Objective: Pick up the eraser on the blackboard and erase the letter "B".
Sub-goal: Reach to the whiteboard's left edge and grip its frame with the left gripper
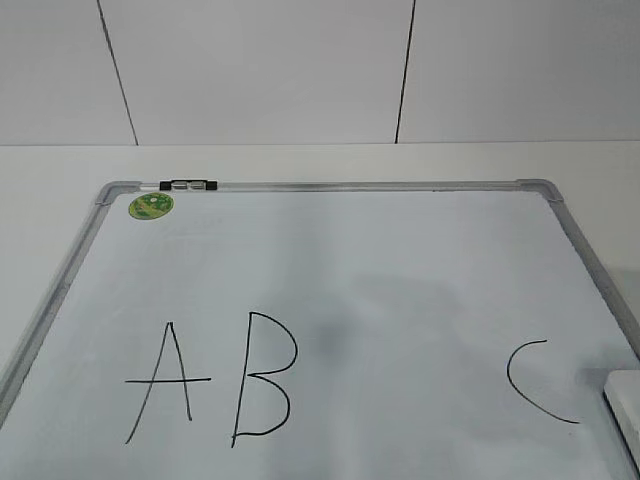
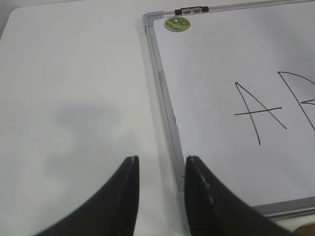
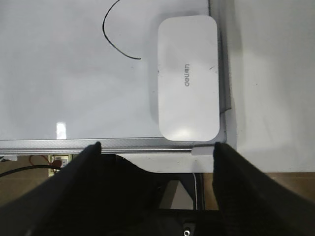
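The blackboard (image 1: 400,290) is a pale whiteboard with a silver frame, lying flat on the table. The letter "B" (image 1: 262,380) is drawn in black between an "A" (image 1: 165,385) and a "C" (image 1: 535,385). The eraser (image 3: 188,76), white and glossy with grey lettering, lies on the board's near right corner, right of the "C" (image 3: 115,32); its corner shows in the exterior view (image 1: 625,405). My right gripper (image 3: 157,147) is open and empty, just short of the board's near edge, in front of the eraser. My left gripper (image 2: 160,164) is open and empty over the board's left frame (image 2: 165,103).
A green round sticker (image 1: 150,206) and a small black-and-silver clip (image 1: 188,184) sit at the board's far left corner. White table (image 2: 74,88) lies left of the board and right of it (image 3: 275,73). A tiled wall stands behind. The table's near edge and cables show under the right gripper.
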